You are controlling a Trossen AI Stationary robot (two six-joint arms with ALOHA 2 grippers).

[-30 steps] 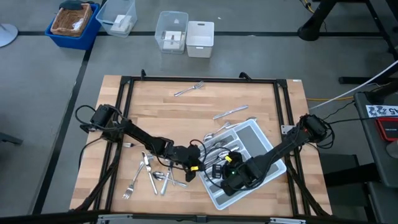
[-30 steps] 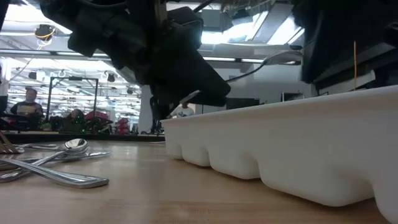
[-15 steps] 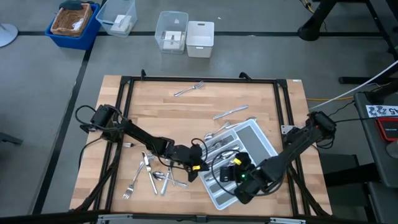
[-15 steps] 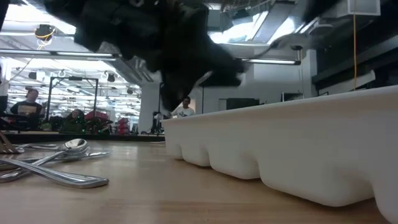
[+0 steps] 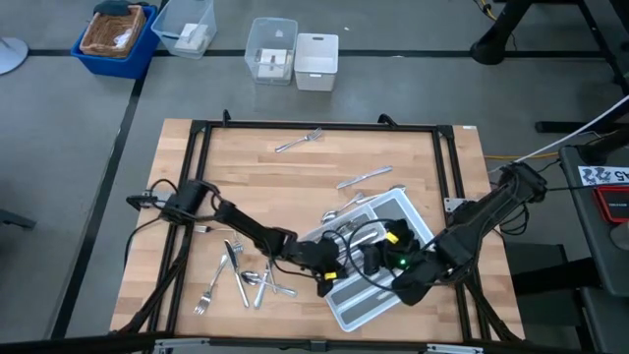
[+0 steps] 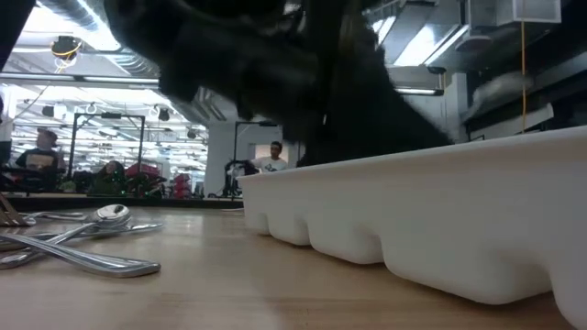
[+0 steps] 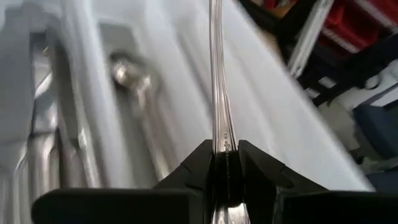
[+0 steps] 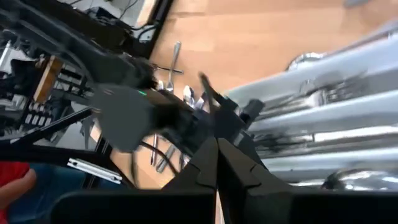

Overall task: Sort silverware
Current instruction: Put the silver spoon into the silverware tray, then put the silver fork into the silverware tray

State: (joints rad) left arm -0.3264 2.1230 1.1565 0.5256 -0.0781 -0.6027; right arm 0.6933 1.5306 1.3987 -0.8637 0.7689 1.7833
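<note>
A light grey compartmented tray (image 5: 405, 210) lies slantwise at the table's near right, with several pieces of silverware (image 8: 323, 93) in its compartments. My left gripper (image 5: 331, 271) reaches over the tray's left part and is shut on one slim silver piece (image 7: 217, 87); which kind it is stays hidden. My right gripper (image 8: 217, 163) hangs shut and empty above the tray's near side, facing the left gripper. More silverware (image 5: 241, 275) lies loose on the wood at the near left. A fork (image 5: 300, 141) and a knife (image 5: 364, 178) lie farther back. My left gripper pinches the piece's slim handle (image 7: 222, 138) between its two fingers. The fingers come slanting down from the table's left, and the piece runs on ahead of them in their own line. It hangs over the tray's compartments; I cannot tell whether its far end touches anything.
A black frame (image 5: 314, 126) borders the wooden top. Beyond the far edge stand a blue bin (image 5: 116, 37), clear boxes (image 5: 272, 49) and a white box (image 5: 316, 61). The tray's tall wall (image 6: 440, 220) fills the low view's right; spoons (image 6: 83, 229) lie to its left.
My left gripper has gone toward the table's right with the silver piece, from beside the tray's left edge to above its compartments. My right gripper has risen, drawn back toward the table's right edge and rolled, staying shut.
</note>
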